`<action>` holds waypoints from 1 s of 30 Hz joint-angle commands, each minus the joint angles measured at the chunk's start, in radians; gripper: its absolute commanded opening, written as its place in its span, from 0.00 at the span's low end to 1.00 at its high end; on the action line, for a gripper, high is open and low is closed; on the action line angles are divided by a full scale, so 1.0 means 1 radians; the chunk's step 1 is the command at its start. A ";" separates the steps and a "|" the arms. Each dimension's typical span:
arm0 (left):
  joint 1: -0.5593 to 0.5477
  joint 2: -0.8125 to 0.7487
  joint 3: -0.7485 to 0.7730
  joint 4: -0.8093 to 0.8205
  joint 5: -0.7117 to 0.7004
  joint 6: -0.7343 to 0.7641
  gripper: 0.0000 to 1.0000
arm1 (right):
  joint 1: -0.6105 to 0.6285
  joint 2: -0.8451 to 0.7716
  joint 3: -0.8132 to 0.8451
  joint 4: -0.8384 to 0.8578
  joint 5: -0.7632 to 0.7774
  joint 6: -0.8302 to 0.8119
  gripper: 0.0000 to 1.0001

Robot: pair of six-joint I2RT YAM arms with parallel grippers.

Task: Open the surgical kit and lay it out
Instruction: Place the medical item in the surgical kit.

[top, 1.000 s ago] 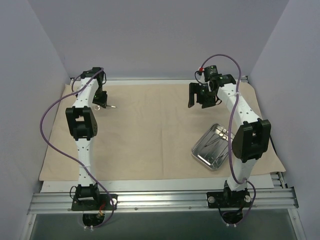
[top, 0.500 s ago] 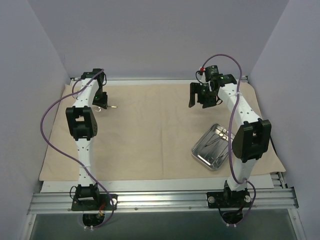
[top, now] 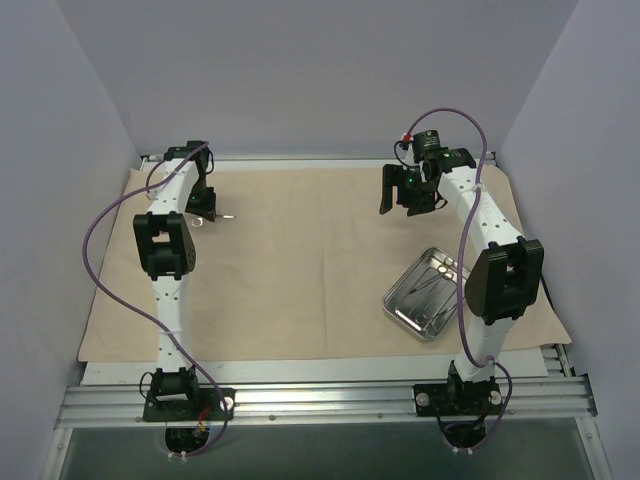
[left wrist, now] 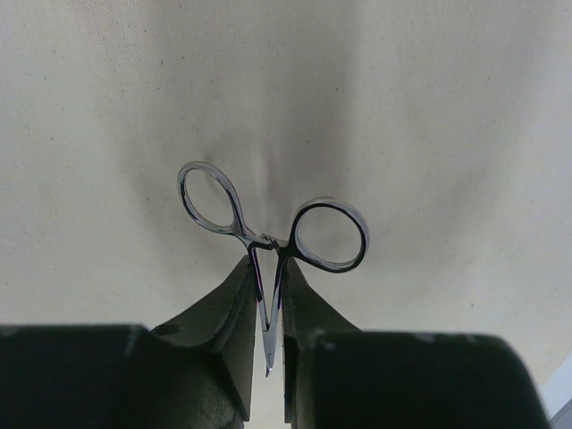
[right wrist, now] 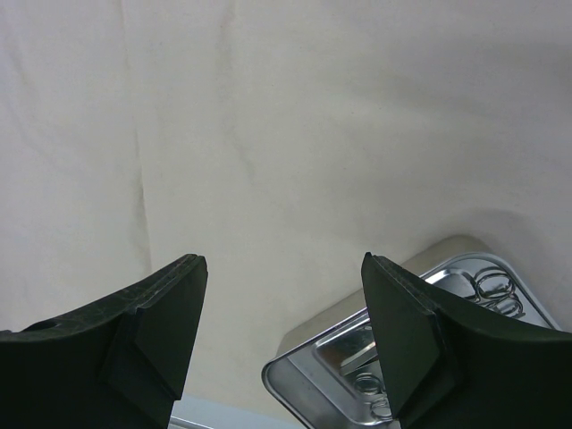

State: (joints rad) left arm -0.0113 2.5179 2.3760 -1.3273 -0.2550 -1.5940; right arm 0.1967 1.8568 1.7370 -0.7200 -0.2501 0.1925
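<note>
The surgical kit's beige cloth wrap lies spread flat over the table. Its steel tray sits on the cloth at the front right, with thin metal instruments inside. My left gripper is at the far left, shut on a scissor-like instrument. The instrument's shanks are pinched between my left gripper's fingers. Its ring handles stick out just above the cloth. My right gripper hangs open over the far right of the cloth, holding nothing. In the right wrist view my right gripper partly hides the tray.
Grey walls close in the table on the left, back and right. A metal rail carrying both arm bases runs along the near edge. The cloth's front edge ends just short of it.
The right gripper has crept slightly to the right. The left gripper keeps its hold on the instrument and has barely shifted.
</note>
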 commanded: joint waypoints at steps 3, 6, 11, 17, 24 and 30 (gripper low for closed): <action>0.007 0.016 0.037 -0.133 0.005 -0.049 0.20 | -0.005 -0.005 0.001 -0.024 0.000 0.001 0.71; 0.007 0.030 0.048 -0.127 0.013 -0.057 0.20 | -0.005 -0.005 -0.001 -0.025 0.000 0.001 0.71; 0.007 0.036 0.051 -0.130 0.023 -0.070 0.36 | -0.005 -0.005 -0.002 -0.027 0.000 0.001 0.71; 0.007 0.021 0.035 -0.133 0.043 -0.083 0.58 | -0.005 -0.008 -0.001 -0.027 -0.003 0.002 0.71; 0.002 -0.140 -0.004 -0.061 0.091 0.093 0.64 | -0.005 -0.059 0.016 -0.055 0.040 0.057 0.71; -0.082 -0.471 -0.338 0.089 0.051 0.377 0.66 | -0.078 -0.195 -0.138 -0.078 0.144 0.192 0.67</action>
State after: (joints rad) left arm -0.0376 2.2932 2.1708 -1.2869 -0.1890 -1.3766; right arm 0.1749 1.7832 1.6623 -0.7334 -0.1860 0.2920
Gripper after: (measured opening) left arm 0.658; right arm 0.685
